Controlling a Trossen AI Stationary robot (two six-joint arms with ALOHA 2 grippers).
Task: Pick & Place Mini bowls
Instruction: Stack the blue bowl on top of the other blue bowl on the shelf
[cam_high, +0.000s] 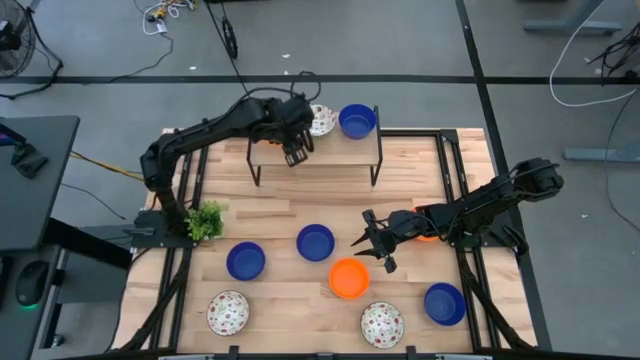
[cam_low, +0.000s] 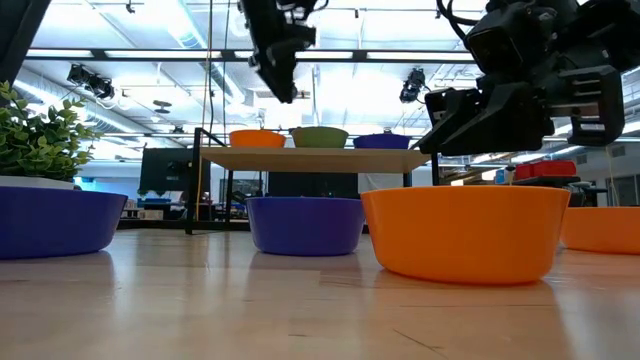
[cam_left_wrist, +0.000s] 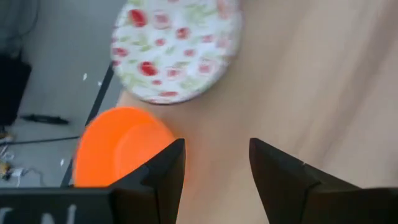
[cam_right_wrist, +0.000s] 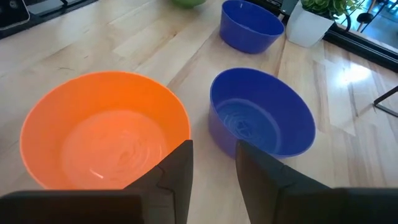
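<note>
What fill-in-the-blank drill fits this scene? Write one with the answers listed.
1. The left end effector hangs over the raised ____.
2. On the shelf, the speckled bowl sits beside a ____ bowl.
3. The right end effector is above the table, closest to the ____ bowl.
4. The plant stands at the table's ____ edge in the high view.

Answers: shelf; blue; orange; left
</note>
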